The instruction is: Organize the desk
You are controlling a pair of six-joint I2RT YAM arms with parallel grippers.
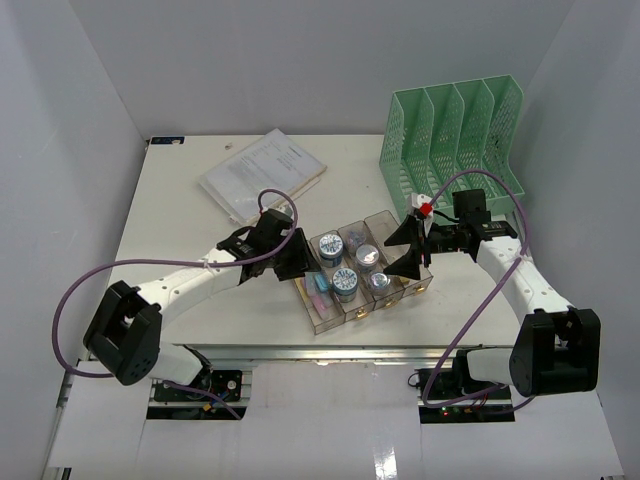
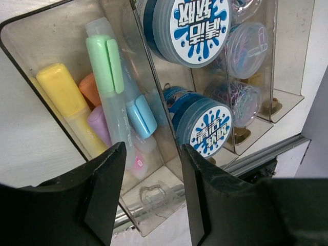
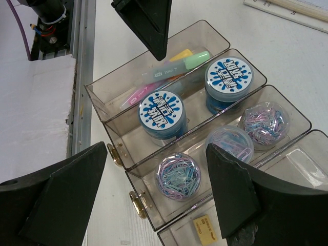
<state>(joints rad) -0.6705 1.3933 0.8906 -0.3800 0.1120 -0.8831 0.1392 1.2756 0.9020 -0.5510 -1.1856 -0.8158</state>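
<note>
1. White walls [image 1: 250,60] close in three sides of the desk [image 1: 170,230], a flat white top that fills the floor between them, with a metal rail [image 1: 330,350] along its near edge
2. Mint-green file rack [image 1: 450,135] stands at the desk's far right corner; a sheaf of papers [image 1: 262,175] lies by the far edge, left of centre
3. Clear tray [image 1: 325,322] sits slanted at the middle, close to the near edge, holding highlighters [image 2: 110,87], blue-lidded tubs [image 3: 161,110] and tubs of paper clips [image 3: 177,174]
4. Left gripper [image 1: 300,260] hovers over the tray's highlighter end, jaws apart, gripping nothing
5. Right gripper [image 1: 412,250] hangs over the tray's other end, jaws spread wide, empty
</note>
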